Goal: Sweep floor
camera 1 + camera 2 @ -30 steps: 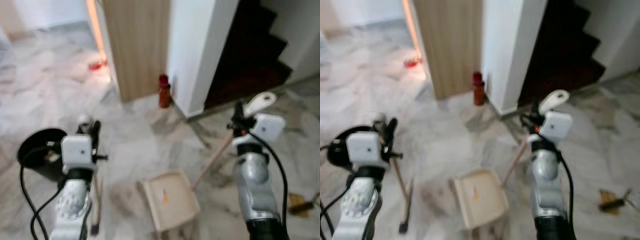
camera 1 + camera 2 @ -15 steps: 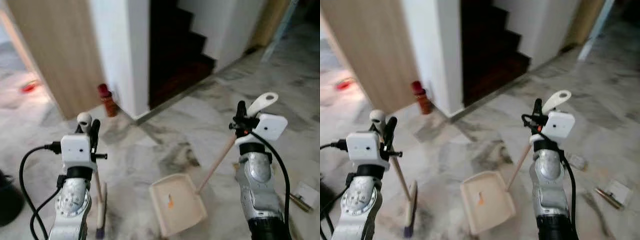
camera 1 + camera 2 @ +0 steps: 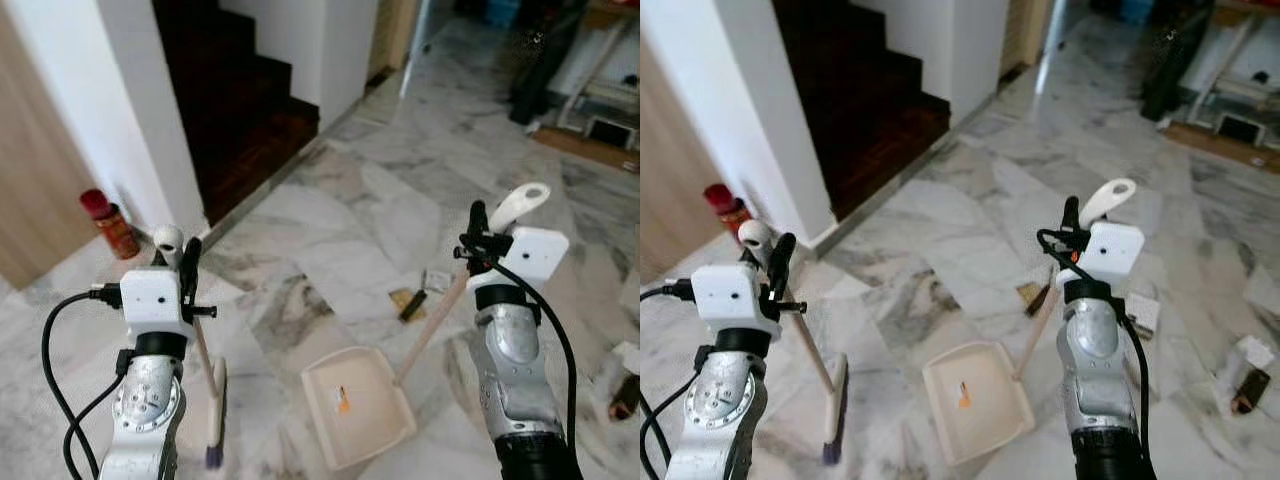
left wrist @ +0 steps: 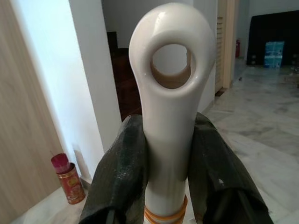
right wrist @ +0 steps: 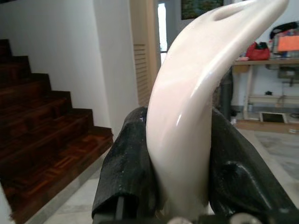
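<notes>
Broom (image 3: 205, 375) upright in the left gripper (image 4: 169, 154), black fingers (image 4: 124, 172) pressed tight on either side of the white handle top, ring-shaped end sticking out above the grip. Wooden shaft running down and slightly inward from that grip to the brush head, which rests on the marble floor (image 3: 330, 230) just below and ahead of the left arm.

Dustpan (image 3: 358, 405) held by the right gripper (image 5: 180, 168), fingers (image 5: 128, 172) clamped closed on its curved white handle end. Long wooden handle slanting down from that grip toward the robot's left, ending at the cream pan lying flat on the floor between the two arms, lower than both grippers. Small orange speck (image 3: 343, 404) inside the pan.

Scattered litter (image 3: 412, 301) on the floor just beyond the dustpan handle, left of the right gripper: a dark stick-like piece and a small pale scrap. More bits (image 3: 626, 385) far out to the right of the right arm.

Beyond the left gripper, a red canister (image 3: 110, 222) standing by a white wall, next to a dark wooden staircase (image 3: 235, 105). Furniture and dark shapes far ahead past the right gripper, blurred.
</notes>
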You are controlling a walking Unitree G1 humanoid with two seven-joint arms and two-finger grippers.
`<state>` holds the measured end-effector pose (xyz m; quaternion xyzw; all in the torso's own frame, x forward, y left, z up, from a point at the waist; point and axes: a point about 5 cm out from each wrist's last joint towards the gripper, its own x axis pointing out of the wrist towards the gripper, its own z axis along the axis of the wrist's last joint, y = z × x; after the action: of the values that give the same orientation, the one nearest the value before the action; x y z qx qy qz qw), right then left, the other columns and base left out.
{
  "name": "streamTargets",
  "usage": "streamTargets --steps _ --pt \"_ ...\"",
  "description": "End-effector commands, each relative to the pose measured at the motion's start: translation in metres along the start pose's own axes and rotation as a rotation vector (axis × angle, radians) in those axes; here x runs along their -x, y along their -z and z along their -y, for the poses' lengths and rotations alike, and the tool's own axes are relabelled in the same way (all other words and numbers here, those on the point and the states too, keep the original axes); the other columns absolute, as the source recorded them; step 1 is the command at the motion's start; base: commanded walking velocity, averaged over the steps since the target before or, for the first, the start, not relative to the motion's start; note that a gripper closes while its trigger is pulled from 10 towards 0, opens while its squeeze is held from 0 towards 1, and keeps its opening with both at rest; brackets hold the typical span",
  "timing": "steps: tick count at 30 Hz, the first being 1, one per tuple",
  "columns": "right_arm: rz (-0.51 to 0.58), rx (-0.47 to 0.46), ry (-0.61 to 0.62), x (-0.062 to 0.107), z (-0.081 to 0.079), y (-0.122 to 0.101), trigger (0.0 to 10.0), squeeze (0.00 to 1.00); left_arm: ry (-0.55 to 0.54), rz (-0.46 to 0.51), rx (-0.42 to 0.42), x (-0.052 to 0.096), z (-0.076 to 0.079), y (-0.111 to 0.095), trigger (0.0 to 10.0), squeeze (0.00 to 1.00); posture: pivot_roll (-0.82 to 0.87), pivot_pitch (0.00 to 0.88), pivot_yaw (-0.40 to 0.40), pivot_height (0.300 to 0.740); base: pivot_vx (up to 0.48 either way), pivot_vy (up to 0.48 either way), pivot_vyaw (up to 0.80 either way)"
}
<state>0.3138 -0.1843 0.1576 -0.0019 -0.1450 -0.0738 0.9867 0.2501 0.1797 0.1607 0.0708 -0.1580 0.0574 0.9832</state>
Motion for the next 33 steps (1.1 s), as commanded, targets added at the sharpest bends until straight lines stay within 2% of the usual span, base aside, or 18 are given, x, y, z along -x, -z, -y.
streamTargets --steps 1,7,11,26,33 --pt "0.049 -0.016 -0.009 -0.0025 -0.0031 -0.0106 10.0 0.00 -0.007 0.050 -0.029 -0.0019 -0.0031 -0.0082 10.0 0.00 0.01 0.060 0.000 0.740 0.000 0.000 -0.80" --pt "0.048 -0.016 -0.009 -0.0014 -0.0036 -0.0105 10.0 0.00 -0.013 0.044 0.003 -0.0021 -0.0030 -0.0071 10.0 0.00 0.00 0.050 0.003 0.740 0.000 0.000 -0.80" --pt "0.048 -0.016 -0.008 -0.0009 -0.0038 -0.0103 10.0 0.00 -0.011 0.046 0.003 -0.0024 -0.0033 -0.0075 10.0 0.00 0.00 0.044 0.005 0.740 0.000 0.441 -0.80" --pt "0.044 -0.011 0.002 -0.0016 -0.0034 -0.0102 10.0 0.00 0.000 0.046 -0.003 -0.0032 -0.0035 -0.0082 10.0 0.00 0.01 0.056 0.010 0.740 0.000 0.000 -0.80" --pt "0.050 -0.014 0.005 -0.0020 -0.0033 -0.0120 10.0 0.00 0.034 0.053 0.006 -0.0029 0.0015 -0.0090 10.0 0.00 0.01 0.054 0.012 0.740 0.000 0.000 -0.80"
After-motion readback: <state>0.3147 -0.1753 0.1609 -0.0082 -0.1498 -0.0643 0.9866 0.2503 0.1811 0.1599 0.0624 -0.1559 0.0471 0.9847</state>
